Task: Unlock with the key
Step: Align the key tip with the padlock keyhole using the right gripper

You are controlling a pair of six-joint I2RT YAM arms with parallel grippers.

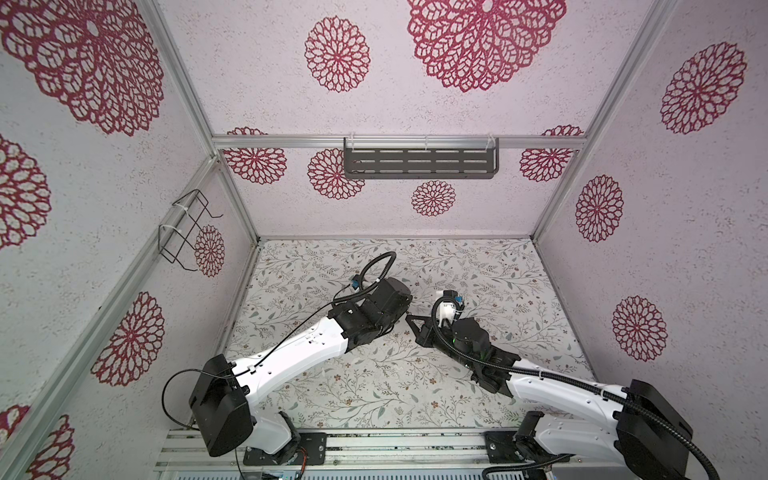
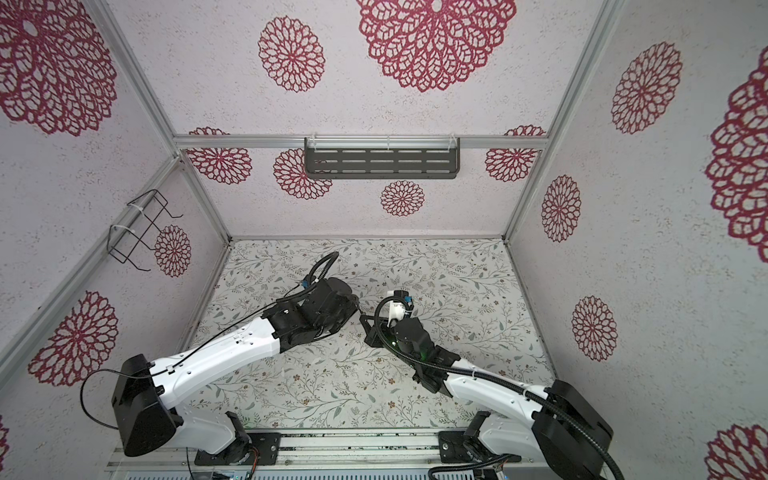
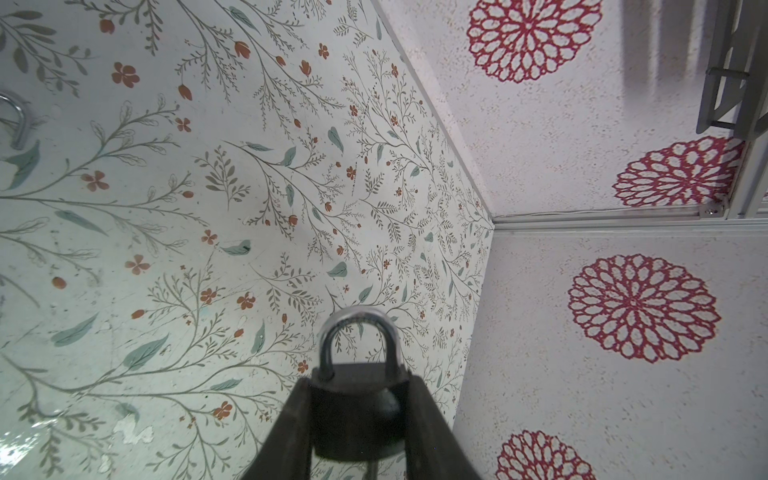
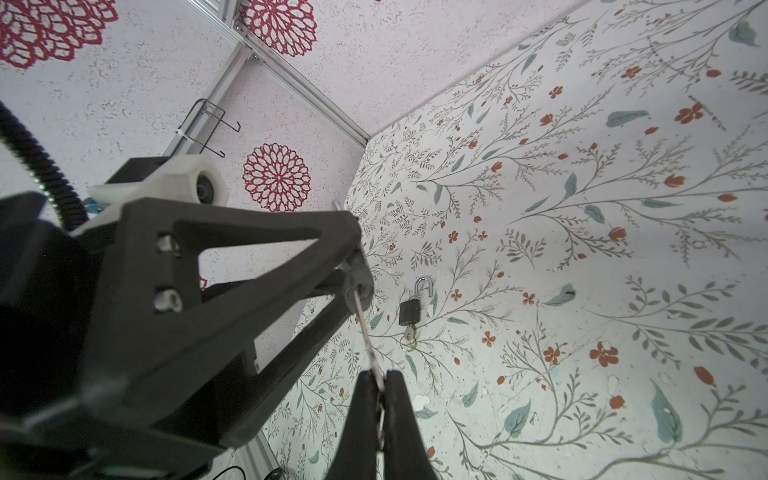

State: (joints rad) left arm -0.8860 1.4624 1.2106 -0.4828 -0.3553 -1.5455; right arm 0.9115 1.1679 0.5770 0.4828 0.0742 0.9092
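Note:
In the left wrist view my left gripper (image 3: 359, 384) is shut on a black padlock (image 3: 353, 415), one finger on each side of its body. The silver shackle (image 3: 357, 332) stands closed past the fingertips. In the right wrist view my right gripper (image 4: 377, 376) is shut on the key (image 4: 365, 332), seen edge-on as a thin silver blade. The blade runs up to the underside of the padlock (image 4: 358, 286) held in the left gripper's black fingers (image 4: 249, 270). In both top views the two grippers meet over the middle of the table, with the right gripper (image 1: 411, 320) (image 2: 362, 319) pointing left; the lock and key are hidden there.
A second small black padlock (image 4: 409, 311) with a key and ring (image 4: 409, 336) in it lies on the floral table; its shackle (image 3: 14, 120) shows in the left wrist view. A grey slotted shelf (image 1: 419, 162) hangs on the back wall and a wire rack (image 1: 187, 232) on the left wall.

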